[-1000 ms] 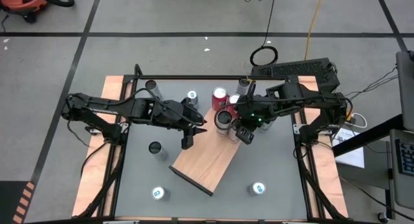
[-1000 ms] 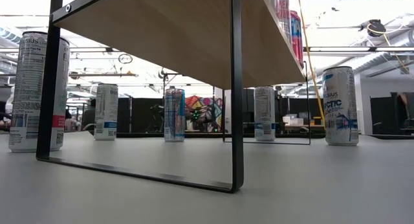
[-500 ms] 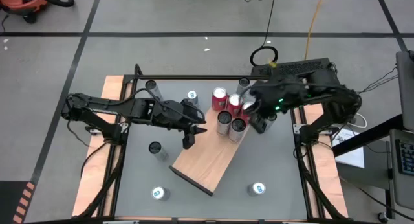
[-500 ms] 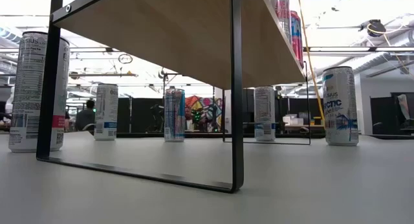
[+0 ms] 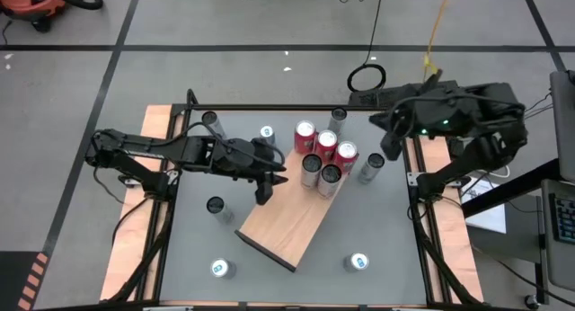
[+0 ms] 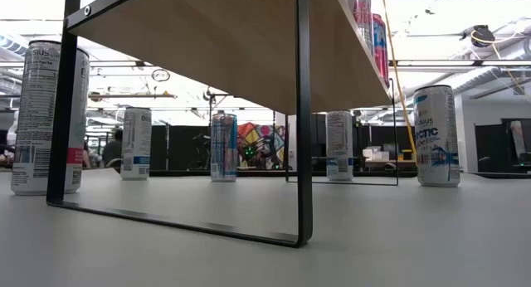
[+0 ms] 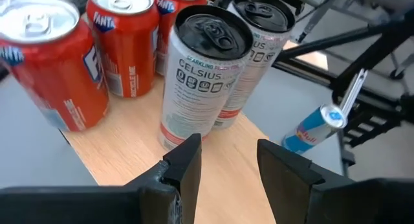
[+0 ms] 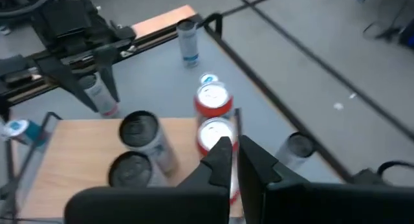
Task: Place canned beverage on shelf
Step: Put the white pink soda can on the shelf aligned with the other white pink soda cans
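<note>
The left gripper (image 5: 267,187) hovers over the shelf's (image 5: 287,223) near-left edge, fingers (image 7: 184,166) parted and empty, pointed at the cans. The right gripper (image 5: 382,124) is closed tight on nothing, up by the table's far right corner.

Five cans stand clustered on the shelf's far end: three red Fanta cans (image 5: 305,134) and two dark-topped Celsius cans (image 5: 311,166). Seven more cans stand around on the grey table (image 5: 386,221).

A second ago the right gripper was down among the shelf cans; it has since pulled away, uncovering a third red can (image 5: 346,153) there.
</note>
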Tool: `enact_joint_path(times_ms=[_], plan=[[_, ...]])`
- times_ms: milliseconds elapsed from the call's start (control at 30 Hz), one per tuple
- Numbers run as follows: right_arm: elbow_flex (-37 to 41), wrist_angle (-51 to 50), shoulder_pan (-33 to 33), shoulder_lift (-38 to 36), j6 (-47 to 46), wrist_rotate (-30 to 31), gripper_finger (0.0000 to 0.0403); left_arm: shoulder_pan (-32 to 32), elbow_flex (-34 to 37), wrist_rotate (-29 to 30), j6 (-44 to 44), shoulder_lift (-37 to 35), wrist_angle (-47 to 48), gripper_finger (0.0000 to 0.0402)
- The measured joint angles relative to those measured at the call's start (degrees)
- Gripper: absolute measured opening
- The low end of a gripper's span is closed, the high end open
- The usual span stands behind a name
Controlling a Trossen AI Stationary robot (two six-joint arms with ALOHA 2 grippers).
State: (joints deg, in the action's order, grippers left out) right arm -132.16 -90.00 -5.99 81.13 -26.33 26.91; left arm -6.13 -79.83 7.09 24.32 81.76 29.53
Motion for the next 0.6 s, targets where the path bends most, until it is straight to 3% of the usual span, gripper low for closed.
enact_joint_path(times_ms=[367, 600], plan=[[0.0, -0.1, 2.0, -2.9, 13.6, -0.2, 0.0, 0.0, 0.0, 0.7, 12.2, 0.0, 0.2, 0.0152], [0.0, -0.1, 4.2, -3.3, 16.4, -3.5, 0.0, 0.0, 0.0, 1.3, 15.9, 0.0, 0.6, 0.0152]])
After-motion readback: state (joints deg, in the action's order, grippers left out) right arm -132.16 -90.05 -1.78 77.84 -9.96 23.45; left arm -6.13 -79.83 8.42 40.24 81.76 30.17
